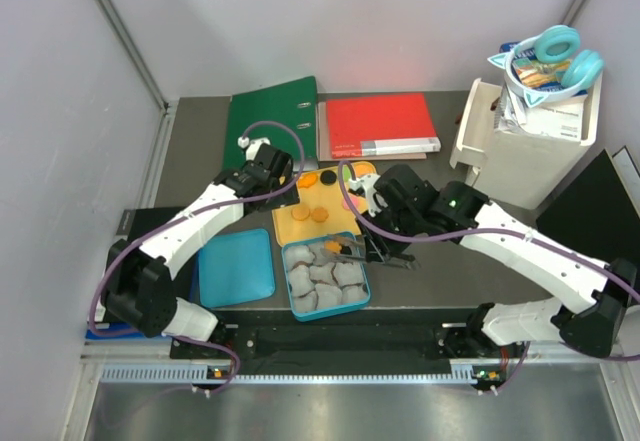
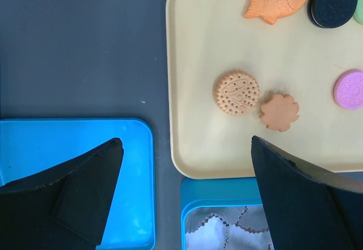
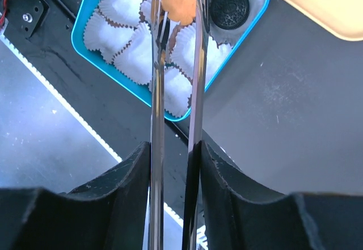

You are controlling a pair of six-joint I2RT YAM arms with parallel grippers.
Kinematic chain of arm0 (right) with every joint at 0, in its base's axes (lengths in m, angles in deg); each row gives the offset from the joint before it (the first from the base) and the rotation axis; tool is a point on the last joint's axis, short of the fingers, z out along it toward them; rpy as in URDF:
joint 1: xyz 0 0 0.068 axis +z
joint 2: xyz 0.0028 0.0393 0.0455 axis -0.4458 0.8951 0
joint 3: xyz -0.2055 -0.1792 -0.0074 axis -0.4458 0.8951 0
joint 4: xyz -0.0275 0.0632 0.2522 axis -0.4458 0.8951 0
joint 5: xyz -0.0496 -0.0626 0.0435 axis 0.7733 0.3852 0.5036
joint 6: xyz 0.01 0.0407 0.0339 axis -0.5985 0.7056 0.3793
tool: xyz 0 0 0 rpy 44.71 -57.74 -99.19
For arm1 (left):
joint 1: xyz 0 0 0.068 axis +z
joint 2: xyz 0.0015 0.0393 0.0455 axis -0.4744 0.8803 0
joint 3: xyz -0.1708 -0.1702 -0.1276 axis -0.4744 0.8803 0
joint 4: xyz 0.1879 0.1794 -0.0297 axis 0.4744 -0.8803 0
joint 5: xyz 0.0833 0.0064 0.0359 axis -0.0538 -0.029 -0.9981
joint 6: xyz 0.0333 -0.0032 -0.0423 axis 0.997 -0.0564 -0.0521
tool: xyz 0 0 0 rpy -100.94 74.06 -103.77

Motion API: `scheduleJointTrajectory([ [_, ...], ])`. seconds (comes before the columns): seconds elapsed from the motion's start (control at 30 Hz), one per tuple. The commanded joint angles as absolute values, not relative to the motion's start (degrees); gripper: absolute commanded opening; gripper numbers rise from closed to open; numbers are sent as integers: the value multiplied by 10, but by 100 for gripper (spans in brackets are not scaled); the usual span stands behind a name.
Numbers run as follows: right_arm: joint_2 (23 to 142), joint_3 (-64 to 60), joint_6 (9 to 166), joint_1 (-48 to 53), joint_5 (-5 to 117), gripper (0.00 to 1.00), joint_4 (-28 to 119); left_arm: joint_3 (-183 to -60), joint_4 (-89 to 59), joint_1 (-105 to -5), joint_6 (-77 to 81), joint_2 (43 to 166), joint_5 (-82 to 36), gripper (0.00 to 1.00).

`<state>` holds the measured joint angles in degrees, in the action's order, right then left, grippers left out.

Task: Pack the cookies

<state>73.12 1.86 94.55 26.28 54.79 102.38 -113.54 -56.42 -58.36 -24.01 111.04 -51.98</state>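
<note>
Presently: right gripper (image 3: 173, 160) clamps tongs (image 3: 157, 91) pinching orange cookie (image 3: 181, 3) above cups (image 3: 113, 20) in box (image 3: 80, 18); left gripper (image 2: 186, 142) spread wide (over tray (image 2: 187, 91) edge).

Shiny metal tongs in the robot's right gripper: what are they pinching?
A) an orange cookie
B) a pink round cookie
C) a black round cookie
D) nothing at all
A: in the right wrist view the shiny metal tongs squeeze an orange cookie between their tips, above the white crinkled paper cups; the black round cookie lies apart in a cup.
</note>
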Motion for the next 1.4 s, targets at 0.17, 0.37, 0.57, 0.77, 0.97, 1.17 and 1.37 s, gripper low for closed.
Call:
scheduleJointTrajectory([
  [0.17,763,21,955,265,529,36,950,-1126,-570,-580,-246,1080,-531,99],
  [0.37,787,16,952,265,538,37,939,-1118,-578,-580,-242,1070,-537,99],
  [0.57,798,3,956,265,545,51,934,-1117,-578,-580,-242,1072,-531,99],
  [0.77,794,-42,956,265,560,56,953,-1121,-575,-580,-240,1076,-531,99],
  [0.97,783,-129,951,251,605,57,968,-1125,-573,-580,-240,1077,-531,99],
  [1.17,839,-148,962,191,614,55,946,-1121,-575,-580,-245,1070,-533,99],
  [1.37,915,-160,967,171,626,53,932,-1114,-582,-579,-245,1055,-543,99],
])
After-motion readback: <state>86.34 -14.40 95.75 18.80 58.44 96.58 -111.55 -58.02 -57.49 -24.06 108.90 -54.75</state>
